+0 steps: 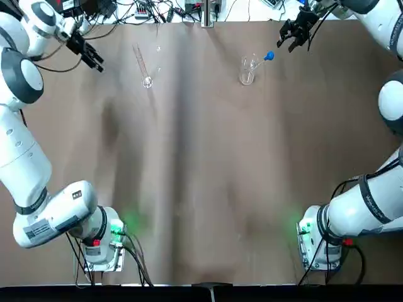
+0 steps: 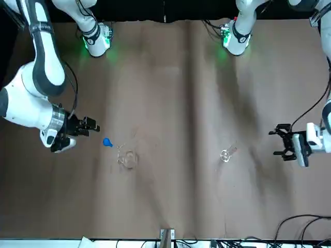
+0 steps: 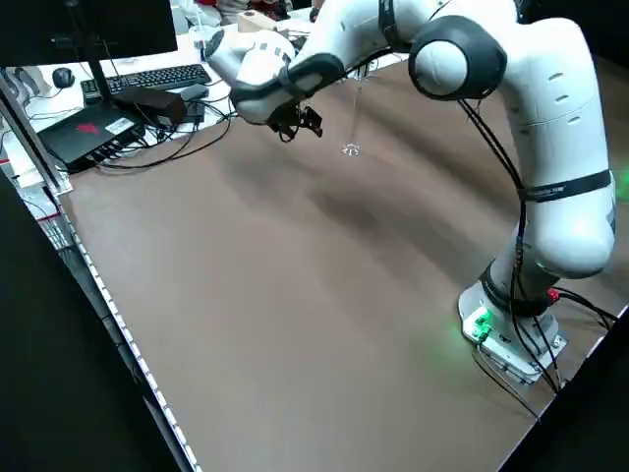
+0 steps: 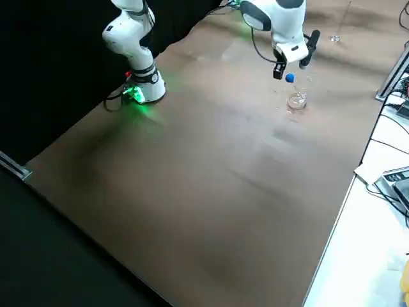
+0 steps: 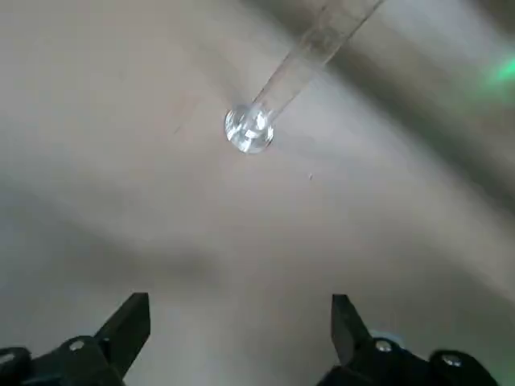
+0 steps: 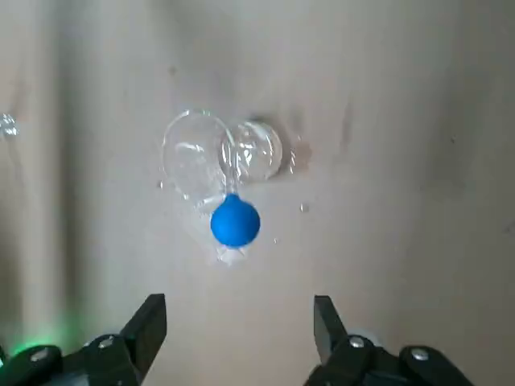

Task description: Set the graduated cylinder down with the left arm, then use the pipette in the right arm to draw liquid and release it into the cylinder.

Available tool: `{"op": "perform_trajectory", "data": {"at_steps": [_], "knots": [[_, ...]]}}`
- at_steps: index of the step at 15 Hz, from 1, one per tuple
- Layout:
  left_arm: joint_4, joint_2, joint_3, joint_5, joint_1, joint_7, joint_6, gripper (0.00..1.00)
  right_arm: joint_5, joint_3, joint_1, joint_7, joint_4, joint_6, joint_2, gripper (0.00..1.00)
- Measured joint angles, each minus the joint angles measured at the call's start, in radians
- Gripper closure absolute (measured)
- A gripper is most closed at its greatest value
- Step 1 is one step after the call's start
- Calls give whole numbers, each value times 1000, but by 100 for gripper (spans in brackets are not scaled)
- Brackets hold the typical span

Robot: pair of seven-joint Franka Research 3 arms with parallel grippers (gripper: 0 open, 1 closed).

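The cylinder [image 1: 143, 68] stands upright at upper left of the top view on the brown table [image 1: 208, 176], its foot toward the frame's centre. The left gripper [image 1: 90, 56] sits just left of it, fingers spread wide, holding nothing. The left wrist view shows the cylinder's round foot [image 5: 249, 129] clearly, apart from the fingers [image 5: 129, 326].

At upper right of the top view the pipette [image 1: 264, 58] leans in the beaker [image 1: 247, 70], blue bulb up. The right gripper [image 1: 296, 30] hangs just right of it, wide and empty. The right wrist view shows the bulb [image 6: 235, 221] over the beaker rim [image 6: 193, 157].

The left side view's upper left holds a keyboard [image 3: 157, 77] and cables [image 3: 167, 138] beyond the table.
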Motion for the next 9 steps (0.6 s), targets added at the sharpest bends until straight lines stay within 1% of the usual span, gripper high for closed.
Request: {"op": "perform_trajectory", "data": {"at_steps": [2, 3, 4, 5, 6, 7, 8, 9], "knots": [[0, 45, -1, -78, -2, 133, 6, 0, 46, 1, 2, -19, 0, 28, 26, 18], [0, 65, -1, -104, -2, 193, 7, 0, 58, 1, 5, -21, 0, 39, 37, 22], [0, 83, -1, -127, -1, 251, 7, 0, 66, 2, 8, -21, -1, 43, 49, 22], [-1, 99, -1, -152, -1, 311, 6, 0, 68, 3, 9, -21, -1, 45, 60, 27], [-2, 119, -2, -186, -1, 374, 5, 0, 71, 3, 9, -21, -1, 46, 71, 36], [-4, 143, -2, -226, -1, 440, 4, 0, 76, 3, 9, -21, -1, 46, 81, 36], [-6, 195, -4, -280, -4, 545, -14, 0, 83, 4, 12, -21, -1, 46, 95, 40], [-5, 218, -6, -287, -6, 571, -32, 0, 86, 4, 13, -21, -1, 46, 100, 40]]}}
